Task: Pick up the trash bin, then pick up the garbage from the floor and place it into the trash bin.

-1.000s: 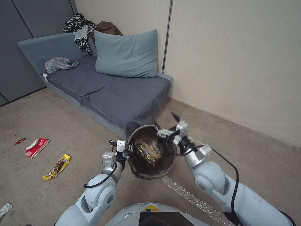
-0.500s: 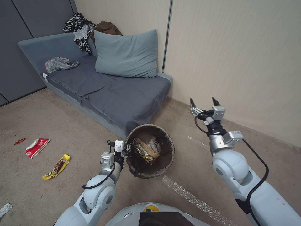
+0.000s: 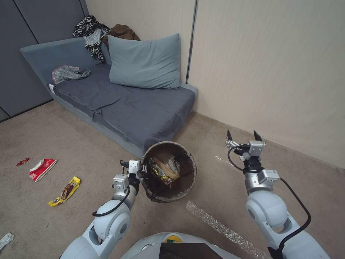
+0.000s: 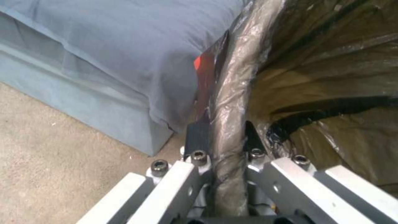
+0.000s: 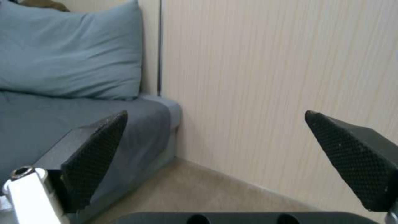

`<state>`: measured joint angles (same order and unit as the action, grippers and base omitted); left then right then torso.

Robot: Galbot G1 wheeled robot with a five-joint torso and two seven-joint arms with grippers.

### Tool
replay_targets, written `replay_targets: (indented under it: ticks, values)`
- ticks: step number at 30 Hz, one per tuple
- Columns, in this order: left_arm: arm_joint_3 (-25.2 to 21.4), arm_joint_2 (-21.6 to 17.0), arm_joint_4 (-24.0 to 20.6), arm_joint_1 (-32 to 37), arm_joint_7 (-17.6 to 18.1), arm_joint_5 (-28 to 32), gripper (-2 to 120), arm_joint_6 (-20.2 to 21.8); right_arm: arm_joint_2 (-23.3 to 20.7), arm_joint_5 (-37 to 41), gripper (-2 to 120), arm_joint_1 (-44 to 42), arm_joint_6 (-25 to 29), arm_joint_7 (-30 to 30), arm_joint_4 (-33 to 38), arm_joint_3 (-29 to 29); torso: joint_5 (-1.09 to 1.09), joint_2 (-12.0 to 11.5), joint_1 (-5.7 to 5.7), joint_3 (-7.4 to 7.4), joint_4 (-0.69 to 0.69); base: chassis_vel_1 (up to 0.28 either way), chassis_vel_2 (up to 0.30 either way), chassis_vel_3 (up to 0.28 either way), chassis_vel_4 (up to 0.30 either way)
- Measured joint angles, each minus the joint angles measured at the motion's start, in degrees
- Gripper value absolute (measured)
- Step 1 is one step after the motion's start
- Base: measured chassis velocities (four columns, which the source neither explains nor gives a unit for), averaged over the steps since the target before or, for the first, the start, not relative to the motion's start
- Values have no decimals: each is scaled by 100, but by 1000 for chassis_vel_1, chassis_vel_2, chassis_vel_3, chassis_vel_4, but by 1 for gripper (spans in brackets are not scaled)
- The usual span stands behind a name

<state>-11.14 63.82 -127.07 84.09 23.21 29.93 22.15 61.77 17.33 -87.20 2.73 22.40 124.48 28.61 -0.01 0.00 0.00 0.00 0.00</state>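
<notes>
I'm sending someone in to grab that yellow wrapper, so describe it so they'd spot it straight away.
Start at the grey-blue sofa against the wall, then look at the carpet in front of its left end, on the robot's left. Three pieces lie there: a tiny red scrap, a red-and-white wrapper and, nearest the robot, the yellow wrapper. It is the only yellow one, long and narrow with a brown picture.

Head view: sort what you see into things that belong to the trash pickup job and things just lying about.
Belongs to the job: trash bin, held at its rim by the left gripper; yellow snack wrapper; red-and-white wrapper; small red scrap; white tissue; right gripper, open, empty.

Just lying about: pillow; clothes; grey plastic bag on the sofa.
</notes>
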Motion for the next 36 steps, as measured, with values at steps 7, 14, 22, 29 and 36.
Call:
replay_targets:
  ticks: [7,14,22,29,36]
  values:
    - [-3,-14,10,-7,-4,-2,0,-87,176,-277,100,-268,86,-59,3,-99,0,0,0,0,0,0,0,0,0]
    - [-13,-21,11,9,38,-1,0,-106,392,-486,100,-404,166,-78,5,-281,0,0,0,0,0,0,0,0,0]
    - [-51,12,-35,42,145,19,0,-3,591,-586,100,-358,176,-64,-55,-502,1,0,0,0,0,0,0,0,0]
    - [-61,68,-62,68,150,1,0,18,593,-584,100,-265,158,-58,-84,-577,1,0,0,0,0,7,5,5,8]
    - [-122,103,-79,117,147,-23,0,18,600,-553,100,-184,113,-51,-91,-643,1,0,0,0,1,69,62,51,63]
